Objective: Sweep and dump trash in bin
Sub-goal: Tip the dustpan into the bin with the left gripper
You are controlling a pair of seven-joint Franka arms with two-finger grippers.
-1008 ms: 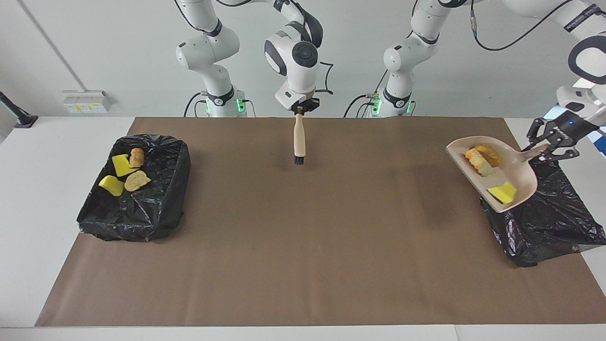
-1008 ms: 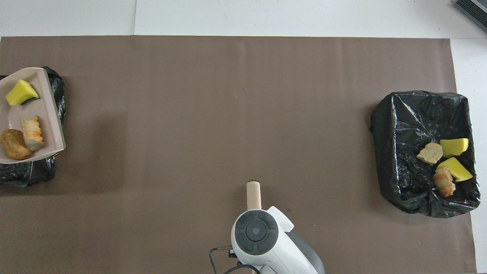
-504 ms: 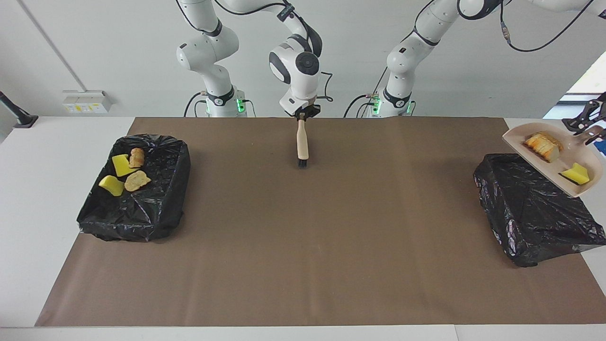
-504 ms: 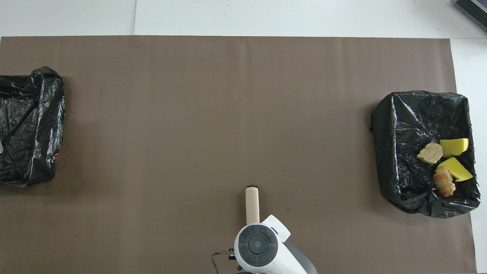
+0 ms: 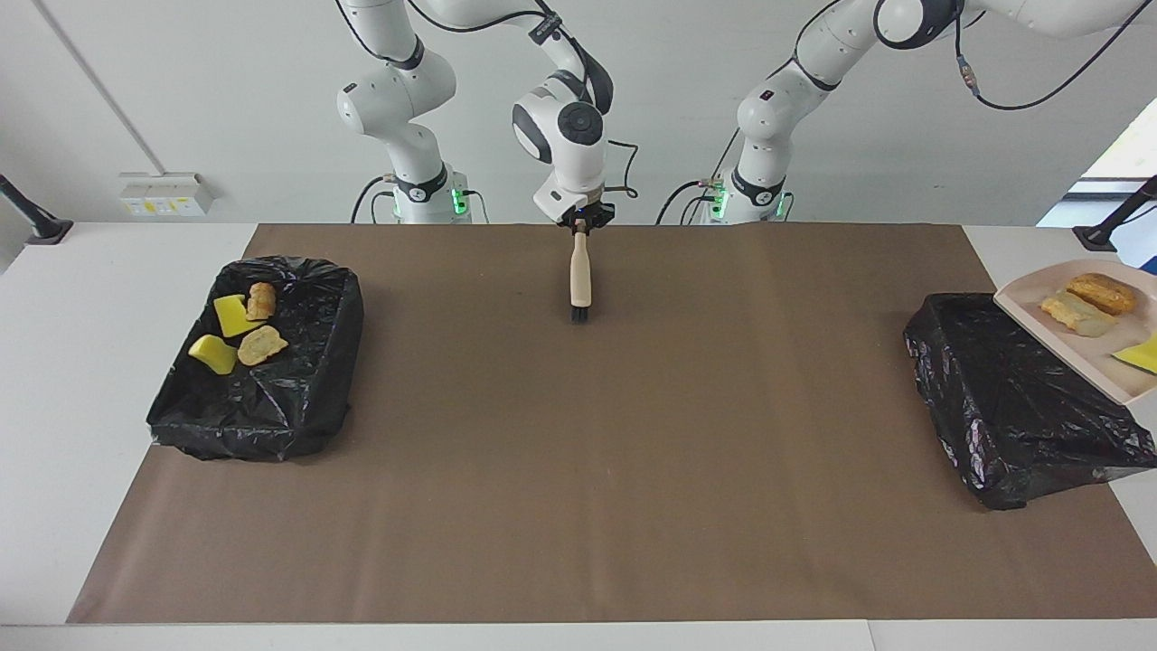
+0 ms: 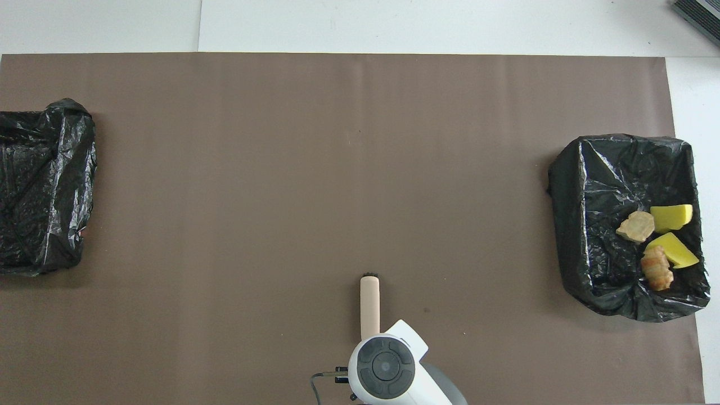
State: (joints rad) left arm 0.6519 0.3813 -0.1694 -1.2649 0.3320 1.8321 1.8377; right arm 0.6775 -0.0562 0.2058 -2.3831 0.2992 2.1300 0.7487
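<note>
A pink dustpan (image 5: 1076,339) hangs in the air at the left arm's end of the table, at the outer edge of a black-lined bin (image 5: 1012,407). It carries three trash chunks: an orange-brown one (image 5: 1099,292), a pale one (image 5: 1072,312) and a yellow one (image 5: 1142,358). Its handle and my left gripper are cut off by the picture's edge. My right gripper (image 5: 578,220) is shut on a wooden brush (image 5: 579,271) that hangs bristles down near the robots. In the overhead view the brush (image 6: 369,301) sticks out from under the wrist.
A second black-lined bin (image 5: 271,398) at the right arm's end holds several trash chunks (image 6: 635,226). The bin at the left arm's end (image 6: 45,185) shows no chunks inside. Brown paper (image 5: 578,470) covers the table.
The dustpan with its three chunks has moved off from over the bin toward the left arm's end, and the left gripper has left the view. The brush has drawn slightly closer to the robots.
</note>
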